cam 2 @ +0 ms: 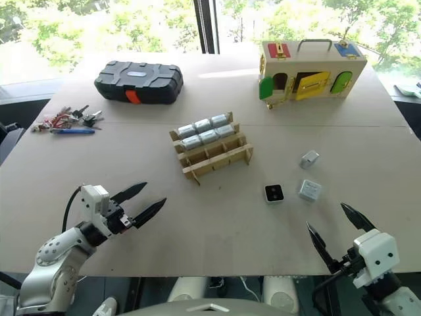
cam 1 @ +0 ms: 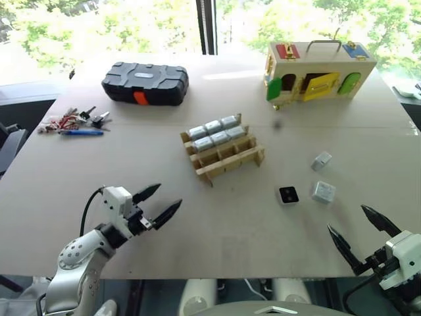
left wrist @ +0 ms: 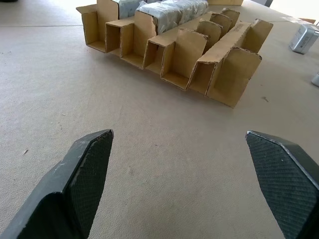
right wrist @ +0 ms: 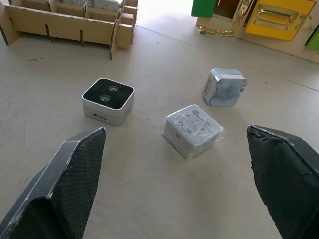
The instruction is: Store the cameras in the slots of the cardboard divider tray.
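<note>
The right gripper (cam 2: 334,236) is held with its fingers spread wide and nothing between them. Just ahead of it, three loose cameras (right wrist: 108,100) lie on the table (cam 1: 197,224), well apart from the cardboard divider tray (cam 1: 223,156) further off, where six are already slotted. The left gripper (cam 1: 156,201) is likewise spread and empty, aimed at the tray. A pick appears pending: a loose camera would need to be straddled and closed upon.

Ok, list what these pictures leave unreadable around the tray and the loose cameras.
- Cardboard divider tray: floors of the near-row slots, hidden by the strips in the head views.
- Stored cameras: lens faces unseen; only wrapped grey tops show.
- Wrapped loose camera: label print too small to read, right wrist view.
- Far loose camera: lens face turned away.
</note>
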